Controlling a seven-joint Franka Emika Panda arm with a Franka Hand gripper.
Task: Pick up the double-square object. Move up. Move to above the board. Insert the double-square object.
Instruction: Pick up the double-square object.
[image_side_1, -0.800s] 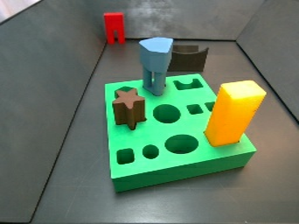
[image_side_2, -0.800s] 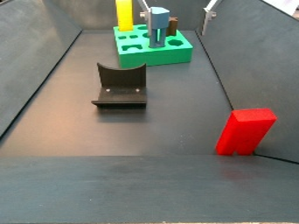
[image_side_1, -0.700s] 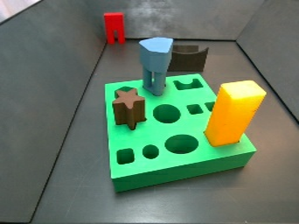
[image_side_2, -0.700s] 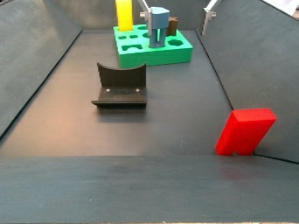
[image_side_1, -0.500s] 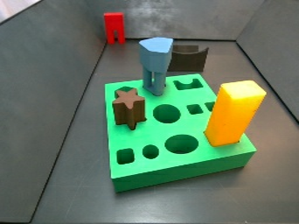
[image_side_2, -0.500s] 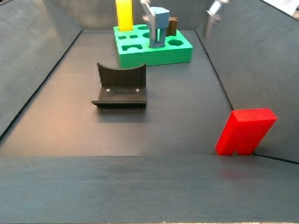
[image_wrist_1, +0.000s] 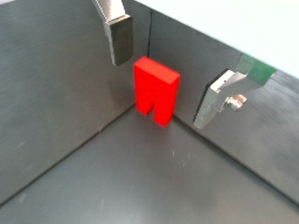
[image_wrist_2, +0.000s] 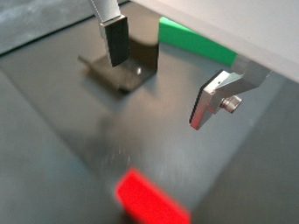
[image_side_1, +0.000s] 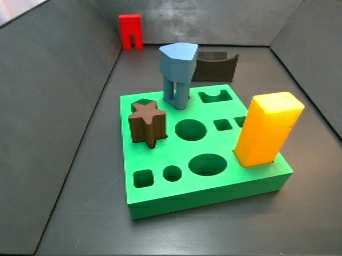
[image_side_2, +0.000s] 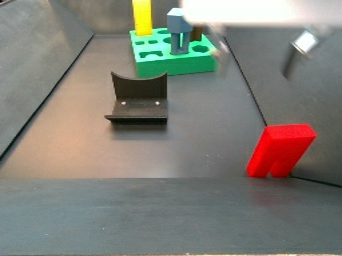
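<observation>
While the double-square object (image_wrist_1: 156, 89) stands upright in a corner of the grey floor (image_side_2: 147, 150), against the wall, the gripper (image_wrist_1: 169, 70) is held above it with fingers (image_wrist_1: 121, 38) spread apart and nothing between them. The board (image_side_1: 201, 150) is seen well apart, bearing the yellow block (image_side_1: 266, 127).

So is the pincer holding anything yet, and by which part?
Nothing held. The open pincer hangs above the small red double-square plastic block, which stands on the floor below its fingers, untouched.

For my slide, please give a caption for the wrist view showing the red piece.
Open claw approaching the upright double-square object.
</observation>
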